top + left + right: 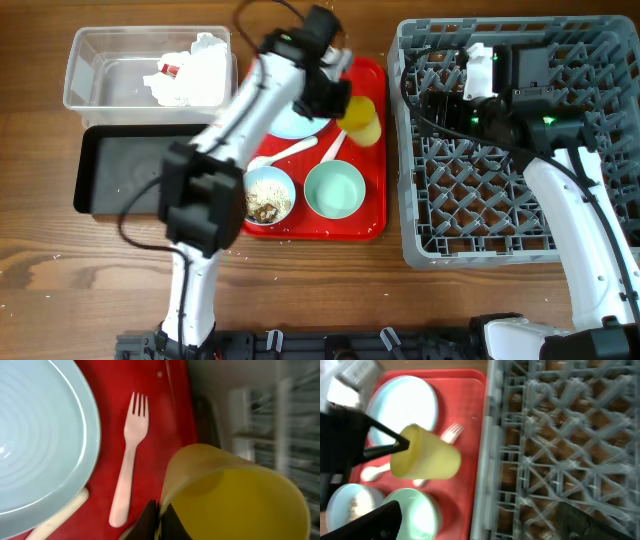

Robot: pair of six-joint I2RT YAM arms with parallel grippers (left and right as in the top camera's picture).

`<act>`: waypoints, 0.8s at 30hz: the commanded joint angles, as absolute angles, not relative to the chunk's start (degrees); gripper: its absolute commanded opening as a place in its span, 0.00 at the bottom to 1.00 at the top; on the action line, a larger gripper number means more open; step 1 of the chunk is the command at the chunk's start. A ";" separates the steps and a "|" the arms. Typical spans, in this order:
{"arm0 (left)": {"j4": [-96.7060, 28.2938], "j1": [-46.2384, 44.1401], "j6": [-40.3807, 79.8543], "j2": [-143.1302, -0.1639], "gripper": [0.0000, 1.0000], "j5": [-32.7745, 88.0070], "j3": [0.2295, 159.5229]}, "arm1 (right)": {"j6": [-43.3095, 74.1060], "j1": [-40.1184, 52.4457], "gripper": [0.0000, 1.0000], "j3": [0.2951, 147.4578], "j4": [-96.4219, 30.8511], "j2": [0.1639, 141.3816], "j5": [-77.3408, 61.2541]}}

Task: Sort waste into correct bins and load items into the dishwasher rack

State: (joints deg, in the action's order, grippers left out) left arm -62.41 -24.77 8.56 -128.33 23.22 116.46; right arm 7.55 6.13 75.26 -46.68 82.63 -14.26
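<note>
Pinching the yellow cup [425,455] at one spot on its rim, the left gripper [338,105] carries it tipped on its side above the right half of the red tray [372,200]. That thin hold looks like the main risk. A swing on the way to the dishwasher rack [405,200], just right of the red tray, could let the cup twist loose and drop onto the fork [131,455] or the bowls below. It could also clip the rack's near wall. The jaws are closed narrowly on the cup's rim and touch nothing else. The right gripper [477,510] hangs over the rack, right of the red tray, with its fingers spread wide and nothing between them. On the red tray lie the pale blue plate [40,435], a bowl of crumbly scraps [268,195] and a bare bowl [334,190]. Left of the red tray, the clear tub [100,60] holds the white napkins [195,75].
</note>
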 commanded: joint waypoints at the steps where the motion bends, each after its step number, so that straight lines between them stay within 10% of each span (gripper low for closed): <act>1: -62.76 -15.20 9.91 -122.67 0.04 48.58 118.52 | 9.34 6.42 1.00 76.38 -42.72 83.07 -29.39; 8: -64.14 -8.80 9.87 -122.80 0.04 74.15 118.19 | 9.04 6.44 1.00 76.38 -23.75 85.82 -59.35; 24: -66.63 -10.55 9.45 -122.80 0.04 87.18 118.19 | 9.63 8.71 0.91 76.38 -12.95 88.79 -64.36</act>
